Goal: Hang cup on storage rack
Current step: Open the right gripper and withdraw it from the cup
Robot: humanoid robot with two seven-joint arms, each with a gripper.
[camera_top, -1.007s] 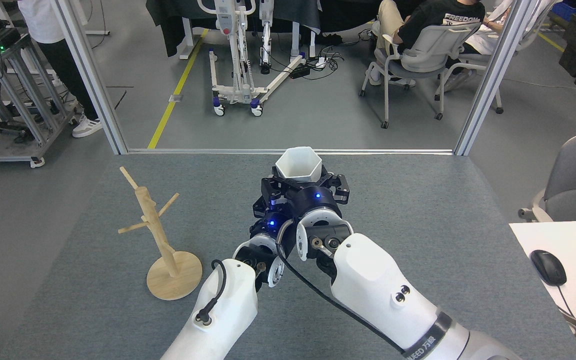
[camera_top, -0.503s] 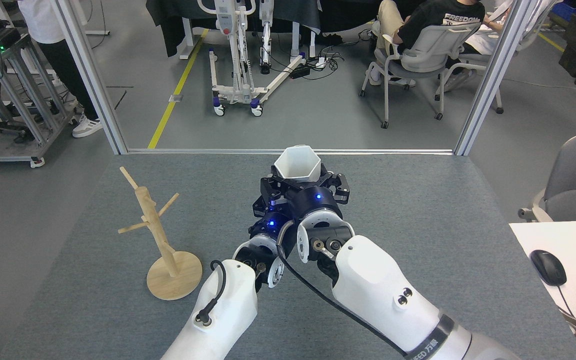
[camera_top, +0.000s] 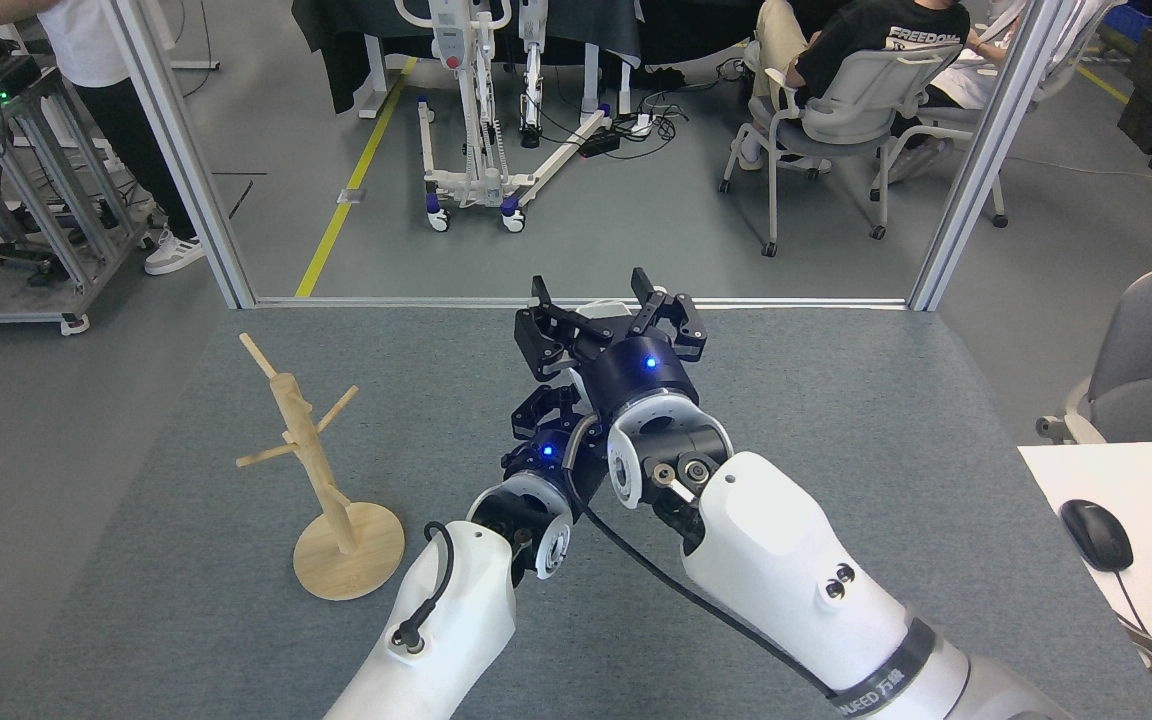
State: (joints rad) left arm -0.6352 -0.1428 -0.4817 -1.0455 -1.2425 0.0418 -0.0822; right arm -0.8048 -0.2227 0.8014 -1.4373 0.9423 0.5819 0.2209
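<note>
Only a white sliver of the cup (camera_top: 604, 304) shows, near the table's far edge. The rest is hidden behind my right gripper (camera_top: 591, 292). Its black fingers stand apart on either side of that sliver, so it looks open. I cannot see whether the fingers touch the cup. My left gripper (camera_top: 539, 404) sits just below and left of the right wrist. It is dark and partly covered, and its jaws cannot be read. The wooden storage rack (camera_top: 311, 455) stands upright at the left of the table, well apart from both grippers.
The grey table (camera_top: 836, 400) ends at a metal frame rail just beyond the cup. A white desk with a mouse (camera_top: 1096, 534) and a keyboard lies at the right. People sit on chairs (camera_top: 836, 110) beyond the frame, and another person stands at the far left.
My right gripper has lifted, and it now covers most of the cup, which earlier showed its whole hexagonal rim. The left gripper and the rack have hardly moved.
</note>
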